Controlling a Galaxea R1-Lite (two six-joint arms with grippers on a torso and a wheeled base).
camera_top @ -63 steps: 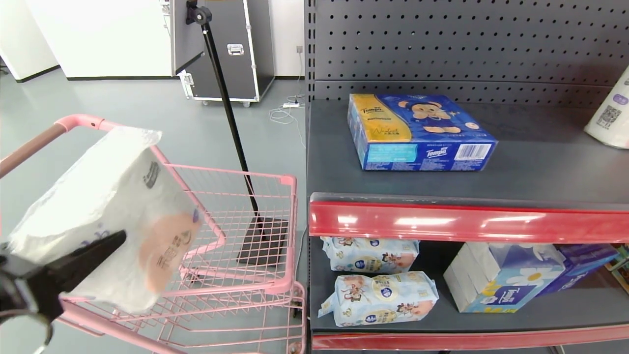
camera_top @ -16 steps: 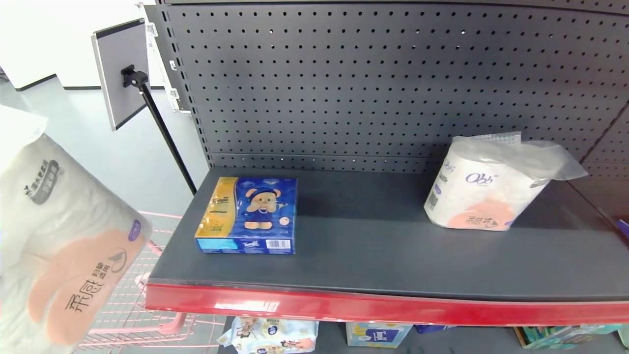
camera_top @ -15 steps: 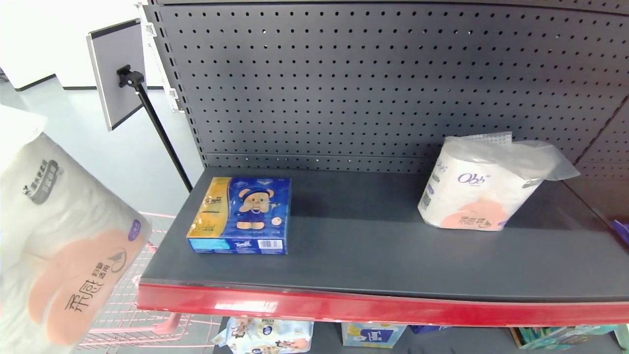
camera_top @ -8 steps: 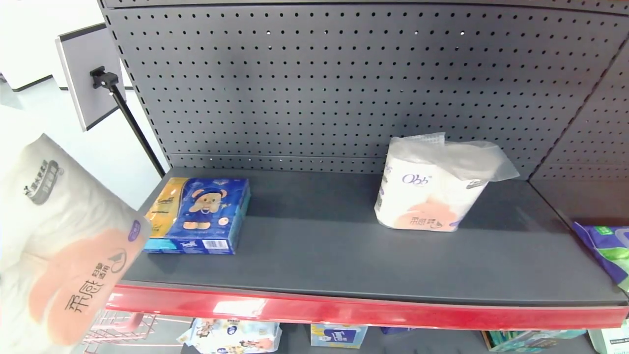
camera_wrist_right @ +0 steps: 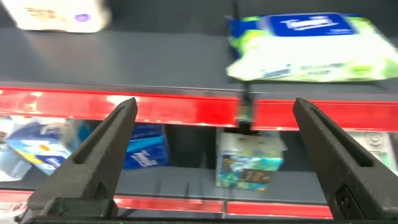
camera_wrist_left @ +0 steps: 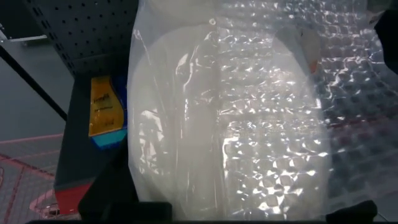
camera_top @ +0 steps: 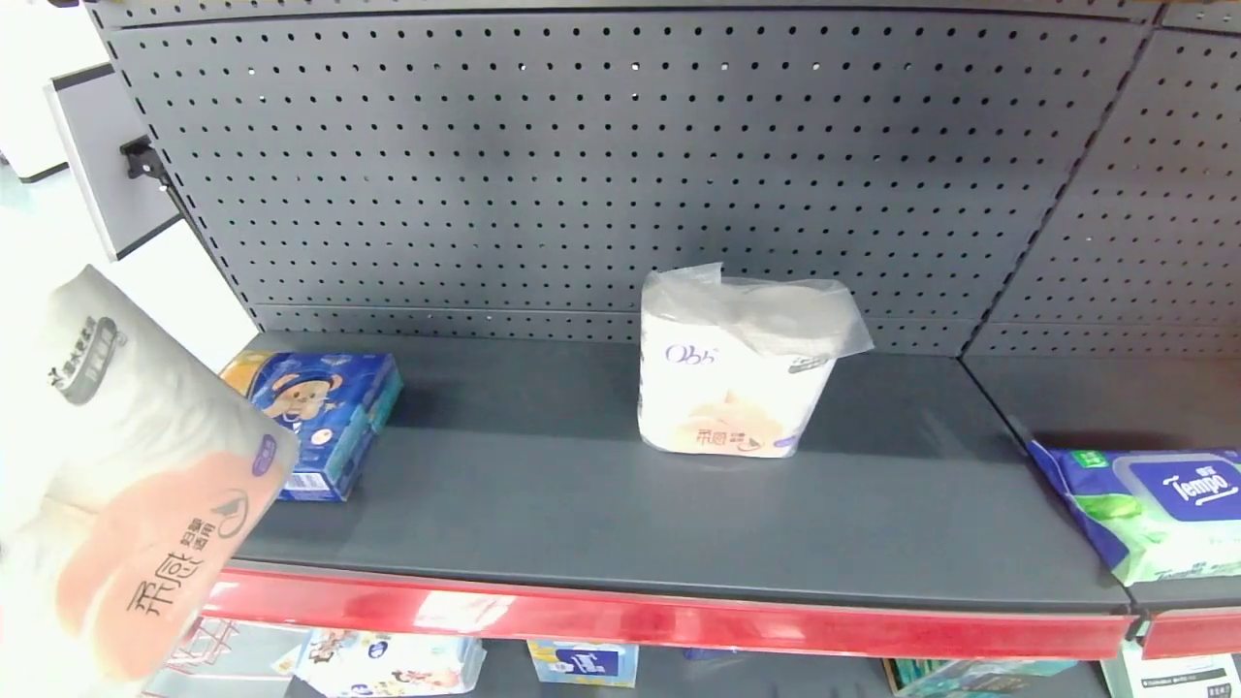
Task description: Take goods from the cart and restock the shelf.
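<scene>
Toilet-paper pack (camera_top: 126, 485), wrapped in clear film, hangs at the robot's left, in front of the red front edge (camera_top: 679, 620) of the grey shelf (camera_top: 601, 504); the left gripper (camera_wrist_left: 242, 208) is closed around it, dark fingers (camera_wrist_left: 127, 202) showing beside the film. Right gripper (camera_wrist_right: 214, 162) is spread wide and empty, level with the red edge and below the green-and-blue wipes pack (camera_top: 1154, 504). On the shelf, a second toilet-paper pack (camera_top: 737, 373) stands upright near the middle, well apart from a blue tissue box (camera_top: 320, 417) lying flat at the left end.
</scene>
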